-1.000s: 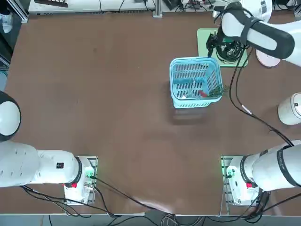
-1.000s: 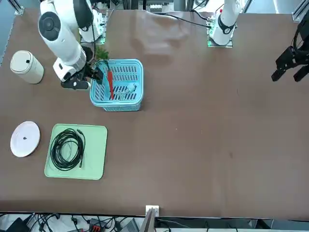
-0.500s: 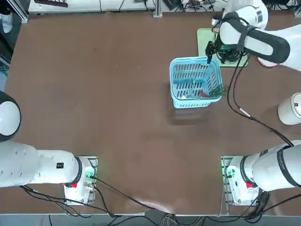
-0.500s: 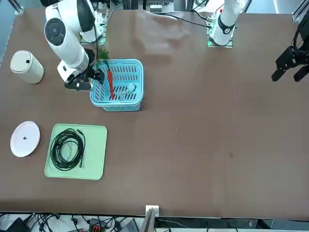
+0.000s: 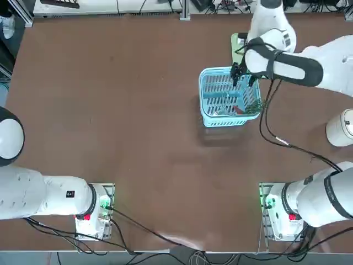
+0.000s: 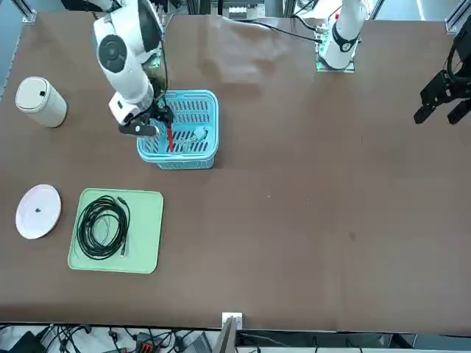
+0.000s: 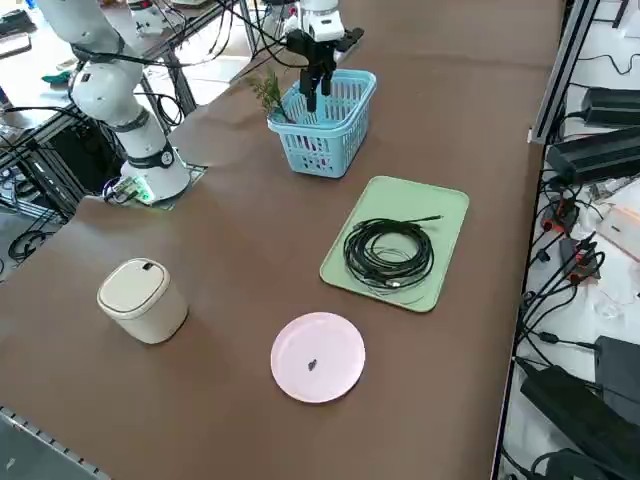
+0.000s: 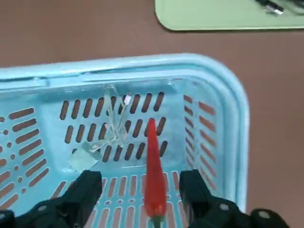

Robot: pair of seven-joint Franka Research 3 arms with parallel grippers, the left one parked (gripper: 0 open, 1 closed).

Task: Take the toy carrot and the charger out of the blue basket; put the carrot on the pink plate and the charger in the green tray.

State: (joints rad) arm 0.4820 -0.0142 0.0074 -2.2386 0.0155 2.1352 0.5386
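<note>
Arm: right one's base (image 5: 287,212) at the near edge of the surface (image 7: 240,300), white links reaching up and over towards the basket.
Canister: white, lidded (image 7: 143,300), upright out on the robot's right, well apart from the basket.
Carrot: here's the red one (image 8: 154,180), in the basket's near right part, leaning, its leafy green tuft (image 7: 268,92) up over the rim.
Basket: light blue, slatted (image 7: 325,150), flat on the surface, carrot and charger both inside.
Charger: pale block with a clear lead (image 8: 83,159), lying on the basket floor, to the left of the carrot and apart from it.
Jaws: right gripper (image 8: 140,183) over the basket, pointing down, wide apart, nothing clamped; from the wrist, the carrot shows in the gap between them.
Plate: pale pink, round (image 7: 318,358), out to the right of the tray and near it, a small dark mark on it, no carrot there.
Tray: green, flat (image 7: 450,215), beyond the basket; a coil of black cable (image 7: 375,262) sits on it, the charger does not.
Far strip: black boxes (image 7: 600,155) and tangled leads past the surface's far edge.
Shoe: white (image 5: 7,26), on the floor, far left.
</note>
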